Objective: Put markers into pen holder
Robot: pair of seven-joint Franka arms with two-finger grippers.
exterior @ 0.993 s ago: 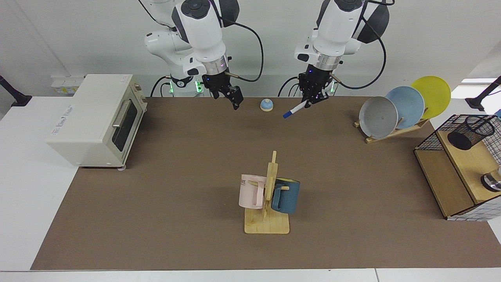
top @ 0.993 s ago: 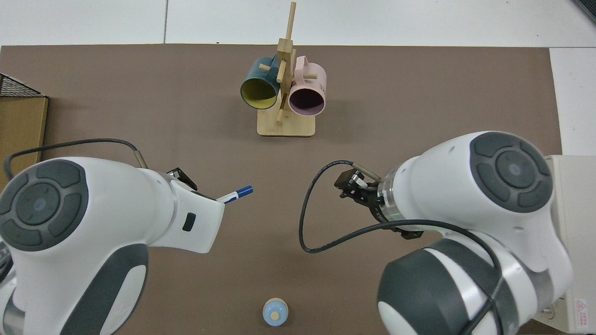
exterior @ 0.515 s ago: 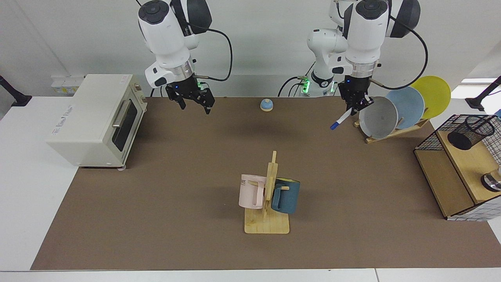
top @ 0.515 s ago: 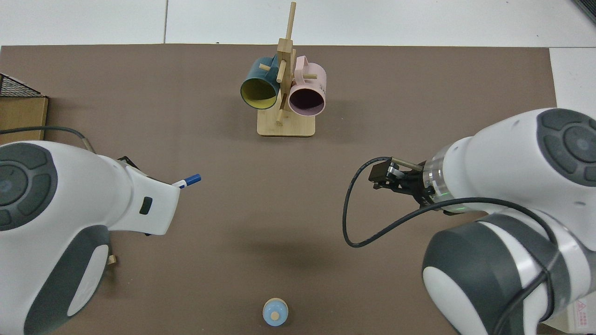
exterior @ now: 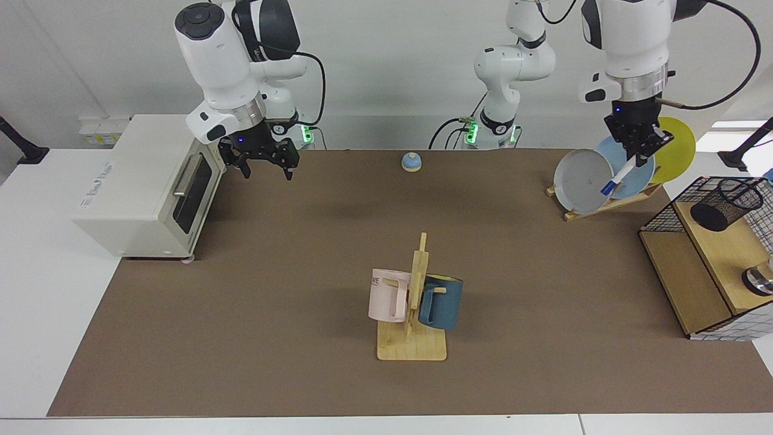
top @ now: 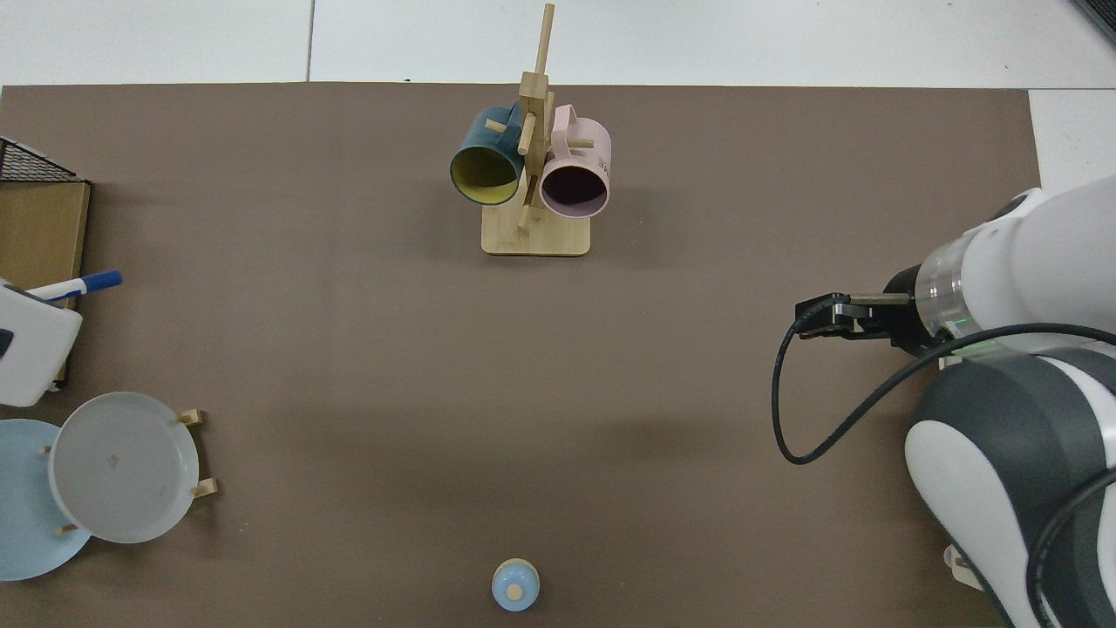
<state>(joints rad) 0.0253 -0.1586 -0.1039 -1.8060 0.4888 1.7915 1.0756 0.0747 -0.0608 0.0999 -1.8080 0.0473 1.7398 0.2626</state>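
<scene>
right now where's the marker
In the facing view the marker hangs tilted in the left gripper, at upper right, before the plates.

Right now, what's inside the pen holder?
From the facing view the pen holder on the shelf shows no marker sticking out, though its mesh hides the bottom. The marker is in the left gripper, in front of the plates. The right gripper waits open by the oven.

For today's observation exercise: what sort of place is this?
Probably a robotics lab staged as a kitchen: two robot arms over a table holding a toaster oven, a mug rack and a plate rack.
</scene>
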